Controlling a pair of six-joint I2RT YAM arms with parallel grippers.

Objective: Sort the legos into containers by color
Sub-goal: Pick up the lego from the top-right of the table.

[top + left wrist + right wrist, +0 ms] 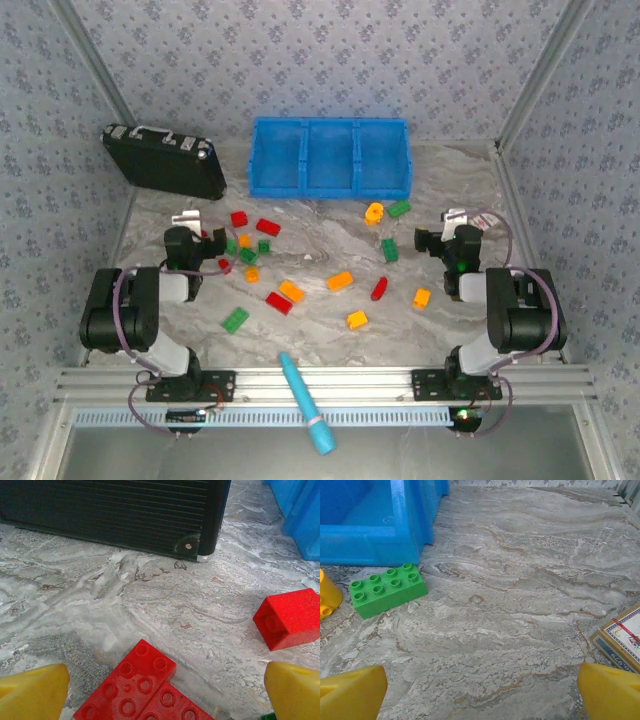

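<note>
The blue bin [330,158] with its three containers stands at the back centre, and its compartments hold nothing I can see. Red, orange-yellow and green legos lie scattered over the marble table, among them a red one [268,227], an orange one [340,281] and a green one [235,320]. My left gripper [208,240] [165,700] is open low over a flat red lego [132,685], its yellow fingertips [32,690] wide on either side. Another red lego [290,617] lies ahead to the right. My right gripper [438,238] [482,695] is open over bare table, with a green lego [387,588] ahead to the left beside the bin [380,525].
A black hard case [165,160] [115,510] lies at the back left, close ahead of the left gripper. A light-blue pen-like tool [305,400] rests across the front rail. A small printed box [622,637] sits just right of the right gripper. A yellow lego [327,597] lies left of the green one.
</note>
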